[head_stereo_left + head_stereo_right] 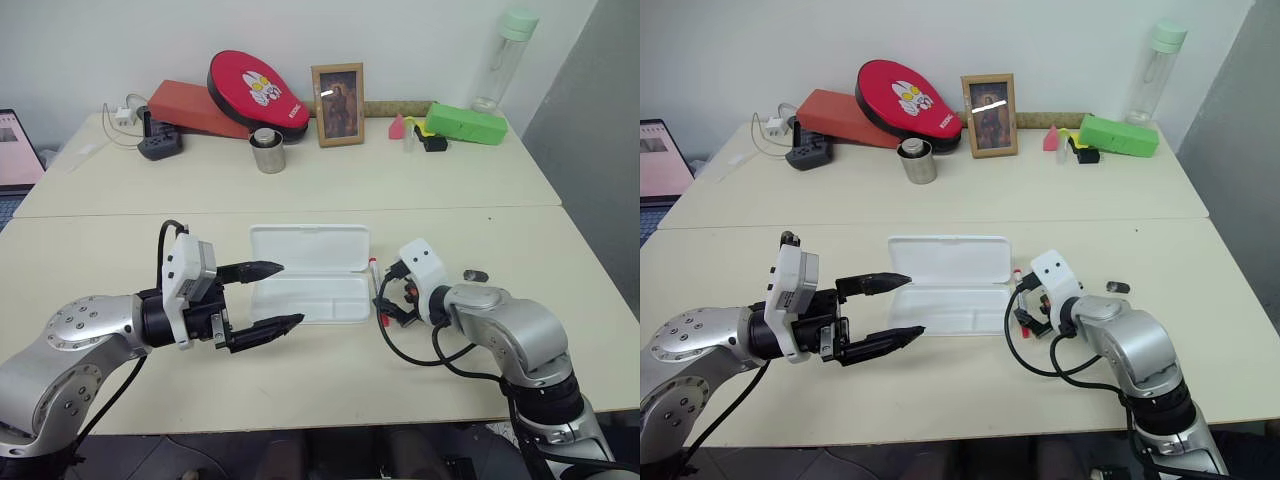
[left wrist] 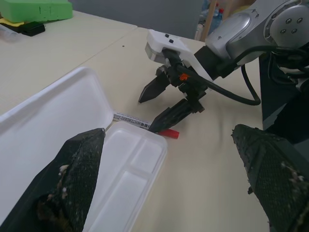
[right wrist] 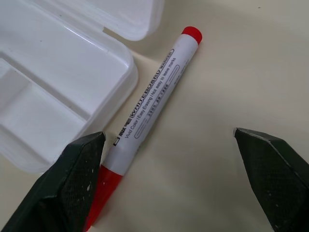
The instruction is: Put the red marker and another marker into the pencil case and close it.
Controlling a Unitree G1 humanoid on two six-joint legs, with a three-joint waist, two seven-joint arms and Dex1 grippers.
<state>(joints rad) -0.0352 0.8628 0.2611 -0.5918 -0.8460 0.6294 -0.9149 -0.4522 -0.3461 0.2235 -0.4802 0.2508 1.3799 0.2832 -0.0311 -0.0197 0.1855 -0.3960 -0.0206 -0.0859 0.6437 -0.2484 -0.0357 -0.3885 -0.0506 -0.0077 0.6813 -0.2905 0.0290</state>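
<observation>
Red marker (image 3: 153, 96) lies on the table (image 1: 420, 190) touching the right end of the open pencil case (image 1: 312, 272). My right gripper (image 3: 169, 174) is spread wide over it. Risk: one finger clips the case wall and shoves the marker off. Case tray looks empty, I think. Left gripper (image 1: 268, 295) is spread too, near the case's left end.

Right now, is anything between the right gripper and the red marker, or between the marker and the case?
Nothing visible. The open right gripper hangs over the red marker, which lies on the table beside the open pencil case, whose tray is empty.
</observation>
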